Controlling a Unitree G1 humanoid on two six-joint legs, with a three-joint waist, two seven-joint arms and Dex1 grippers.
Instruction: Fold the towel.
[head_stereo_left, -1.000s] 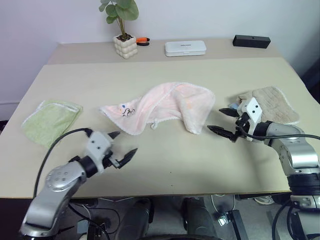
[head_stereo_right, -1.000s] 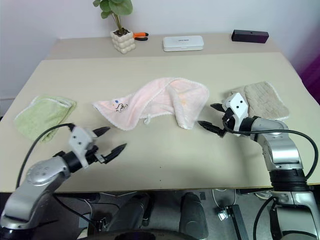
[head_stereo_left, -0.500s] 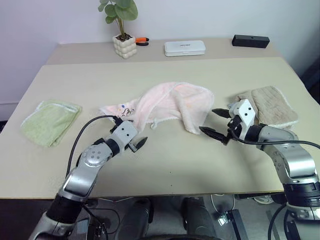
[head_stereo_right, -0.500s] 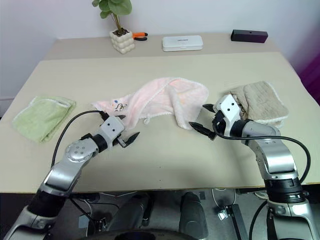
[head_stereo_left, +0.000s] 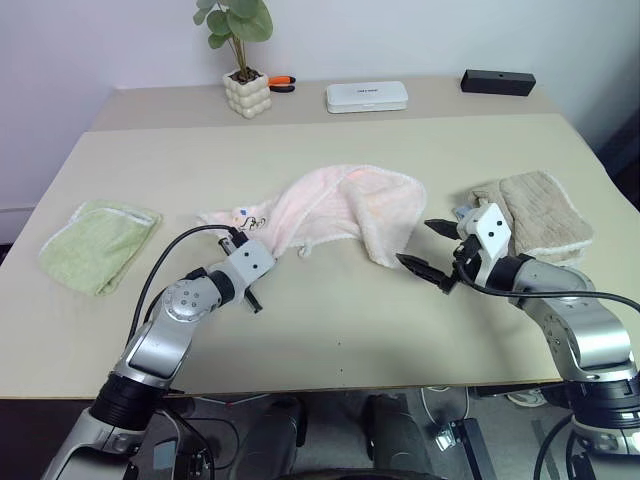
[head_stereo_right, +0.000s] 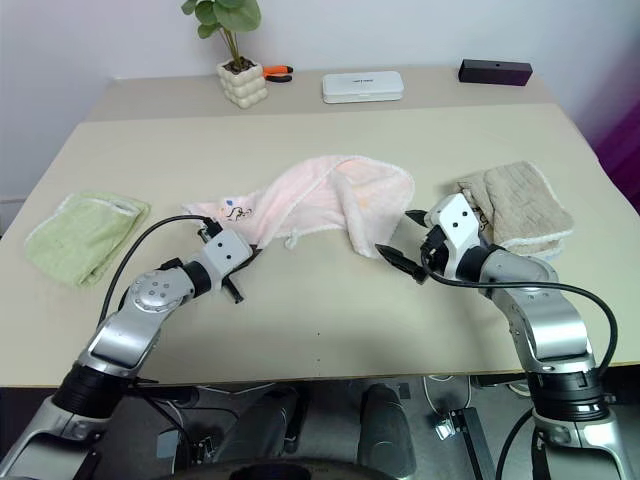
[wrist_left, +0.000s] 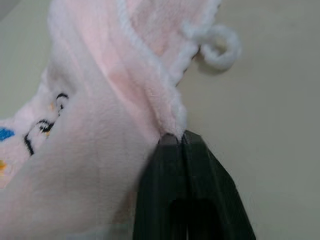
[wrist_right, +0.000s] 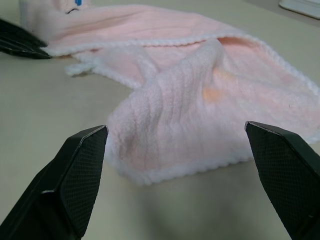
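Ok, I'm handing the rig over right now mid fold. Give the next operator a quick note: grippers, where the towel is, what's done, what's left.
Left gripper: shut on the near edge of the pink towel, beside the embroidered corner.
Right gripper: open, just short of the towel's bunched right end, holding nothing.
Towel: crumpled mid-table, no fold made.
Green towel at left, beige towel at right; leave both.
Left: grip the right end, spread it flat, fold.

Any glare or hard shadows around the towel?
Left eye view: even light, no glare on the table, faint shadow under the towel. Right wrist view: soft shadow along its near edge. Left wrist view: small shadow by its loop.
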